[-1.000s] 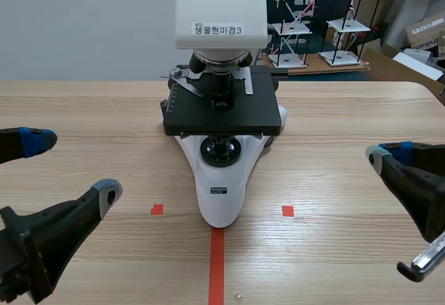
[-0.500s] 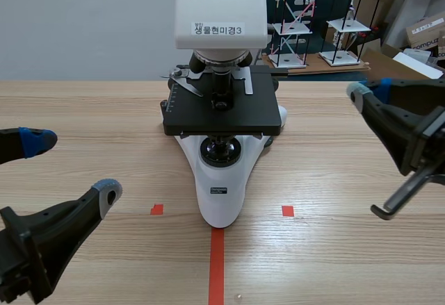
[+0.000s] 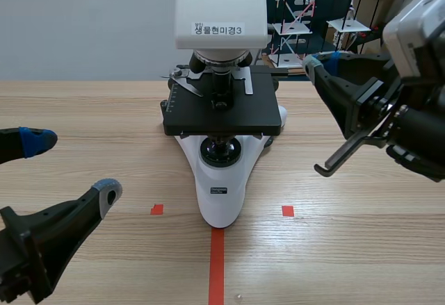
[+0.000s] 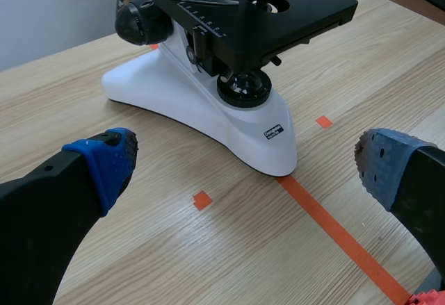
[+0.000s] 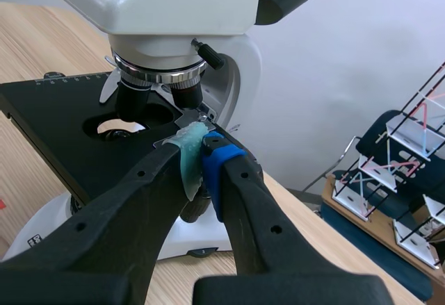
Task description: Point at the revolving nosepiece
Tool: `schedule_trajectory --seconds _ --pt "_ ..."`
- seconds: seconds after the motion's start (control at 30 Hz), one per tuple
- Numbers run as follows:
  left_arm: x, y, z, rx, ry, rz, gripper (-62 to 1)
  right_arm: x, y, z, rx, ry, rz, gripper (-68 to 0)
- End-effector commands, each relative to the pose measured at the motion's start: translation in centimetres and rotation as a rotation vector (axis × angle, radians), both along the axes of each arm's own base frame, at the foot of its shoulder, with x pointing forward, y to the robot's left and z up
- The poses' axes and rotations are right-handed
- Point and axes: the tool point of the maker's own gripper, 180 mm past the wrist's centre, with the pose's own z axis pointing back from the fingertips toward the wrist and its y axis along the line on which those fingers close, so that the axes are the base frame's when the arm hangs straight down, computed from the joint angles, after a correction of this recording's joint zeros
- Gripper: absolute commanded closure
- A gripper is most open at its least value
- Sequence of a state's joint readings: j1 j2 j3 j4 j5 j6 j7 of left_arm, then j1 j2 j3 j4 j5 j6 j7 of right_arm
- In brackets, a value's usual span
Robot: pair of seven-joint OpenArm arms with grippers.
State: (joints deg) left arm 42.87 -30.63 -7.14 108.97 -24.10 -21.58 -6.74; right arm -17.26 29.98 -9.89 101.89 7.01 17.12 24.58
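A white microscope (image 3: 221, 180) with a black stage (image 3: 222, 114) stands mid-table. Its revolving nosepiece (image 3: 221, 60) is the silver ring under the head, carrying black objectives. My right gripper (image 3: 314, 63) is raised at the right, shut, its tips level with the nosepiece and apart from it. In the right wrist view the shut gripper (image 5: 203, 159) has its pads pressed together just short of and below the nosepiece (image 5: 158, 69), over the stage (image 5: 49, 110). My left gripper (image 3: 69, 167) stays low at the left, open and empty, facing the microscope base (image 4: 208, 110).
Wire rack models (image 3: 313, 20) stand on a board behind the table at the back right, with cardboard boxes (image 3: 425, 33) further right. The stage's focus knob (image 4: 135, 23) juts out on the left side of the microscope.
My right arm has risen from low at the right and swung inward and away toward the microscope head. The left arm has not moved.
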Motion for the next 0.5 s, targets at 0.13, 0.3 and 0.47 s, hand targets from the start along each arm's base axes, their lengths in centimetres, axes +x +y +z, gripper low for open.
schedule_trajectory --seconds 0.13,0.3,0.47 --pt "0.0 -0.4 0.8 -0.028 -0.021 -0.006 -62.3 0.5 0.7 1.4 0.036 -0.056 0.023 -0.8" --pt "0.0 -0.4 0.8 -0.028 -0.022 -0.006 -62.3 0.8 1.1 1.0 0.058 -0.065 0.044 -0.8" --pt "0.0 -0.4 0.8 -0.028 -0.022 -0.006 -62.3 1.3 1.3 0.6 0.056 -0.061 0.051 -0.8"
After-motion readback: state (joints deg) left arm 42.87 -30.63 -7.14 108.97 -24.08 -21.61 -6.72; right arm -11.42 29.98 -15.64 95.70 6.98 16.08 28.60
